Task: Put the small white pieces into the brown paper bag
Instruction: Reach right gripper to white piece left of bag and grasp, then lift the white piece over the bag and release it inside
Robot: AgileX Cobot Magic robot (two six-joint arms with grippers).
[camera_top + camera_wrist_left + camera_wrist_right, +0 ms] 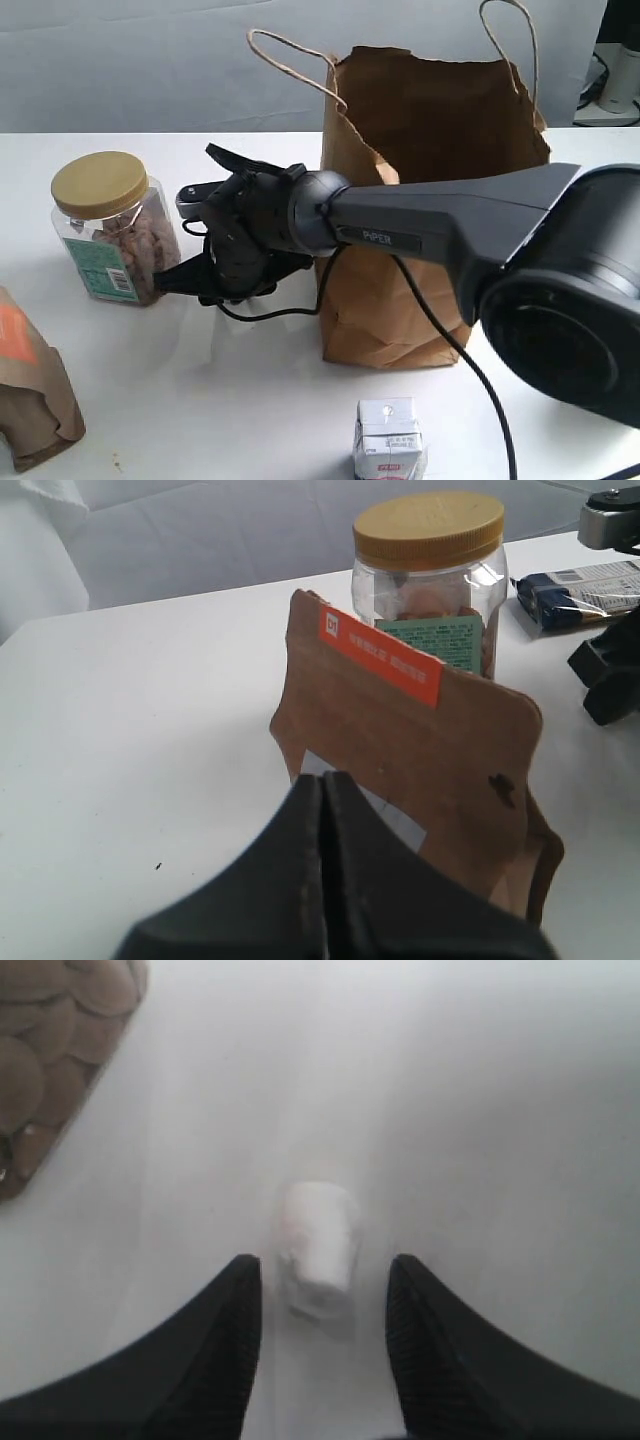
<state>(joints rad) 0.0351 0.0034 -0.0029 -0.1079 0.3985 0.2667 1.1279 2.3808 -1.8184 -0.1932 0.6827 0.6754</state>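
One small white piece (pixel 320 1245), a soft rounded lump, lies on the white table between the two fingertips of my right gripper (pixel 322 1262), which is open and touches nothing. From the exterior view that gripper (pixel 195 283) hangs low over the table between the jar and the tall brown paper bag (pixel 430 200), which stands upright with two cord handles. The arm hides the white piece there. My left gripper (pixel 325 780) is shut and empty, right in front of the short brown pouch.
A clear jar with a yellow lid (pixel 105 230) stands just left of the right gripper. The brown pouch with an orange label (pixel 420 750) sits at the front left. A small white-and-red carton (pixel 388 440) stands at the front. A blue packet (pixel 575 585) lies behind the jar.
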